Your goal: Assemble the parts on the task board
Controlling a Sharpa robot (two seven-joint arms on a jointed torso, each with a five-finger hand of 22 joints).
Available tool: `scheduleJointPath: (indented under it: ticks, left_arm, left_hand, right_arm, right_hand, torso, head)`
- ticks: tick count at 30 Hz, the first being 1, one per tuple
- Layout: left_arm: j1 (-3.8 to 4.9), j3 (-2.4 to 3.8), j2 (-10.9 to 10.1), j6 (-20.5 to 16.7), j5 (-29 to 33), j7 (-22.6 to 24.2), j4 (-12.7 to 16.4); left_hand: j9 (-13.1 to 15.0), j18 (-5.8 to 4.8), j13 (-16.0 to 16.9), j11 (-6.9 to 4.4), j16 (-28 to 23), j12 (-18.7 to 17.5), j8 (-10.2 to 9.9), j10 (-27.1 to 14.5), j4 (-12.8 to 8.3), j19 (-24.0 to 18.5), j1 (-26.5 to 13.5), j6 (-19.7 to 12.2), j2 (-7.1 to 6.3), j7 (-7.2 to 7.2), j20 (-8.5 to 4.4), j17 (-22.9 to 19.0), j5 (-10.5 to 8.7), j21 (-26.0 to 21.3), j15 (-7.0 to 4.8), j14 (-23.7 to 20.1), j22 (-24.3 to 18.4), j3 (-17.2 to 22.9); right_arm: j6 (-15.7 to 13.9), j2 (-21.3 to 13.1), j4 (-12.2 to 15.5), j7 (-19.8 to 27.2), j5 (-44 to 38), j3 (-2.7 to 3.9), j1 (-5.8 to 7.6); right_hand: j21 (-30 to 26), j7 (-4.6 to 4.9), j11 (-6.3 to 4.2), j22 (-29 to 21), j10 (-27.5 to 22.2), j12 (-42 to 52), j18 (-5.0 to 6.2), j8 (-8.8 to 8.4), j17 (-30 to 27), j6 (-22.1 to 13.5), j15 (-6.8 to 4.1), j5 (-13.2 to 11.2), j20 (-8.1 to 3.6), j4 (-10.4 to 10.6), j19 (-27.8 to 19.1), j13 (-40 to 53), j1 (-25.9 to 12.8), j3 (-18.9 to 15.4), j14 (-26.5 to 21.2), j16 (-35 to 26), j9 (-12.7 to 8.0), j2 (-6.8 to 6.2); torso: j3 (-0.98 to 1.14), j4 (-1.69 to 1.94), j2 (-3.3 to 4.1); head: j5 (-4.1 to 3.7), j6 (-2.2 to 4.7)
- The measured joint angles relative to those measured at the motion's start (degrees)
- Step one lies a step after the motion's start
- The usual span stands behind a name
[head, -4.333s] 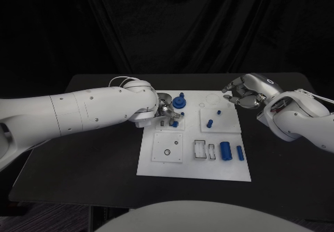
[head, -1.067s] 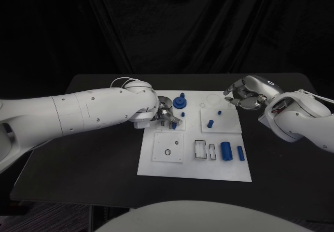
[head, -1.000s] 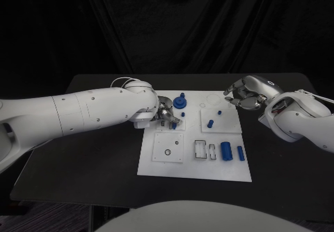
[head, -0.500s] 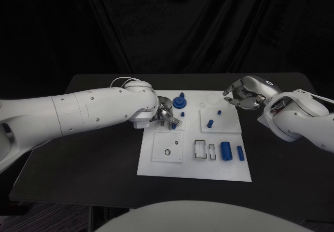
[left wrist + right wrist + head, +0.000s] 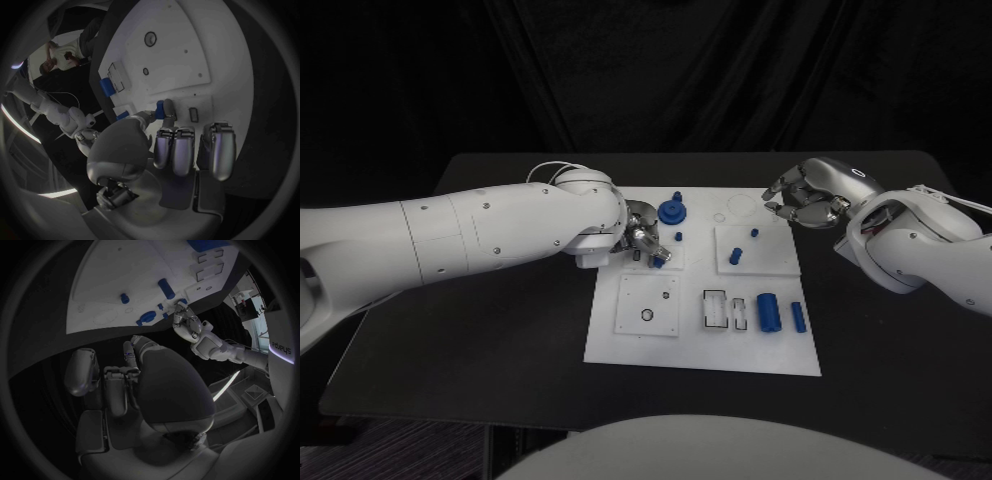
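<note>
Black table (image 5: 473,330) under dark curtains, and the white rectangular task board (image 5: 704,350) lies flat in its middle. Nearest on the board: one raised square white plate with a dark ring (image 5: 648,304), then two blue cylinders lying side by side, the fat one (image 5: 767,311) and the slim one (image 5: 798,317). Further up, a short blue peg (image 5: 734,256) and a small blue stud (image 5: 753,233) sit on a second raised plate. The silver left hand (image 5: 640,238) pinches a small blue piece (image 5: 160,109) at the board's left side. Beyond, one blue round gear-like part (image 5: 674,210) lies flat. The silver right hand (image 5: 802,203) hovers just off the board's far right corner, fingers curled in, holding nothing.
</note>
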Motion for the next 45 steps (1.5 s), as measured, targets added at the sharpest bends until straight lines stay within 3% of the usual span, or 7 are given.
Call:
scheduleJointPath:
  ticks: [4, 11, 21, 23, 32, 39, 45]
  left_arm:
    - [-0.15, -0.2, -1.6, -1.9, 0.0, 0.7, 1.1]
    - [-0.22, -0.26, -5.6, -8.4, -0.1, 2.5, 4.5]
    - [-0.74, -0.23, -11.1, -23.1, -0.5, 8.5, 9.3]
    - [-1.54, -0.18, -11.7, -26.5, -1.1, 10.4, 10.0]
    - [-6.68, -0.27, -11.6, -38.2, -5.0, 17.1, 9.6]
    - [-10.69, -0.25, -10.0, -43.4, -7.1, 20.1, 7.3]
    - [-12.81, -0.26, -8.6, -45.8, -8.5, 21.4, 5.5]
  left_hand:
    - [2.1, 0.0, 0.0, -0.04, 0.0, 0.0, 1.1, 0.0, -0.5, -0.2, -0.6, -0.2, -1.28, 0.19, -0.16, 0.0, 1.04, 0.0, -0.2, -0.2, 0.0, 2.5]
    - [4.4, 0.0, 0.0, -0.04, 0.0, 0.0, 2.2, 0.0, -1.8, 0.0, -1.8, -0.4, -2.44, 0.22, -0.37, 0.0, 0.59, -0.4, -0.43, 0.0, 0.0, 5.3]
    - [5.1, 0.0, 0.0, -0.04, 0.0, 0.0, 2.2, 0.0, -1.8, 0.0, -2.3, -0.6, -2.92, 0.19, -0.37, 0.0, -0.22, -0.4, -0.43, 0.0, 0.0, 5.3]
    - [5.2, 0.0, 0.0, -0.04, 0.0, 0.0, 2.2, 0.0, -3.0, 0.0, -2.4, -0.9, -3.04, -0.1, -0.37, 0.0, -0.8, -0.4, -0.43, 0.0, 0.0, 6.5]
    - [5.7, 0.0, 0.0, -0.03, 0.0, 0.0, 2.5, 0.0, -2.5, 0.0, -2.4, -1.5, -3.04, 0.44, -0.36, 0.0, -2.67, -0.3, -0.43, 0.0, 0.0, 7.2]
    - [6.5, 0.0, 0.0, -0.03, 0.0, 0.0, 2.5, 0.0, -1.8, 0.0, -2.4, -2.2, -3.03, 0.3, -0.36, 0.0, -3.12, 0.4, -0.43, 0.0, 0.0, 7.0]
    - [7.3, 0.0, 0.0, -0.03, 0.0, 0.0, 2.9, 0.0, -1.1, 0.0, -2.2, -3.1, -3.17, 0.0, -0.36, 0.0, -4.25, 0.7, -0.42, 0.0, 0.0, 6.5]
  right_arm:
    - [0.2, 0.0, 0.0, -0.1, 0.0, 0.0, -0.04]
    - [0.4, -0.2, 0.0, -0.2, 0.1, 0.0, -0.11]
    - [0.5, -0.3, -0.1, -0.3, 0.4, 0.0, -0.31]
    - [0.5, -0.4, -0.1, -0.3, 0.5, 0.01, -0.42]
    - [0.5, -0.4, -0.1, -0.3, 0.6, 0.0, -0.61]
    - [0.5, -0.8, 0.0, -0.3, 0.7, 0.0, -0.63]
    - [0.5, -0.9, 0.0, -0.3, 0.9, 0.0, -0.64]
  right_hand:
    - [-0.1, -0.01, 0.0, 0.0, 0.0, 0.0, 0.0, 0.0, 0.0, 0.0, 0.0, 0.0, 0.0, 0.0, 0.0, 0.0, 0.0, 0.0, 0.0, 0.0, 0.0, 0.0]
    - [-0.3, -0.21, 0.0, 0.0, 0.0, 0.0, 0.01, 0.0, 0.0, 0.2, 0.0, 0.0, 0.0, 0.0, 0.0, 0.0, 0.0, 0.0, 0.0, 0.0, 0.0, 0.0]
    - [-0.7, -0.21, 0.0, 0.0, 0.0, -0.2, 0.0, 0.0, 0.0, 0.2, 0.0, 0.0, 0.0, 0.0, 0.0, 0.0, 0.2, 0.0, 0.0, 0.0, 0.1, 0.24]
    - [-0.7, -0.21, 0.0, 0.0, 0.0, -0.2, 0.0, 0.0, 0.0, 0.2, 0.0, 0.0, 0.0, 0.0, 0.0, 0.0, 0.2, 0.0, 0.0, 0.0, 0.1, 0.24]
    - [-0.7, -0.21, 0.0, 0.0, 0.0, -0.2, 0.0, 0.0, 0.0, 0.2, 0.0, 0.0, 0.21, 0.0, -0.2, 0.0, 0.2, 0.0, 0.0, 0.0, 0.1, 0.24]
    - [-0.7, -0.21, 0.0, 0.0, 0.0, -0.2, 0.0, 0.0, 0.0, 0.2, 0.0, 0.0, 0.21, 0.0, -0.2, 0.0, 0.2, 0.0, 0.0, 0.0, 0.1, 0.24]
    - [-0.7, -0.21, 0.0, 0.0, 0.0, -0.2, -0.01, 0.0, 0.0, 0.2, 0.0, 0.3, 0.21, 0.0, -0.2, 0.0, 0.2, 0.0, 0.0, 0.0, 0.1, 0.24]
  torso:
    - [0.0, 0.0, -0.01]
    - [-0.02, -0.01, -0.01]
    - [-0.02, 0.01, -0.04]
    - [-0.01, 0.01, -0.06]
    - [0.0, 0.07, -0.12]
    - [0.02, 0.18, -0.16]
    - [0.03, 0.1, -0.13]
  head:
    - [0.01, 0.0]
    - [0.06, 0.0]
    - [0.41, 0.0]
    - [0.51, 0.0]
    - [0.43, 0.0]
    - [0.15, 0.0]
    - [0.34, 0.0]
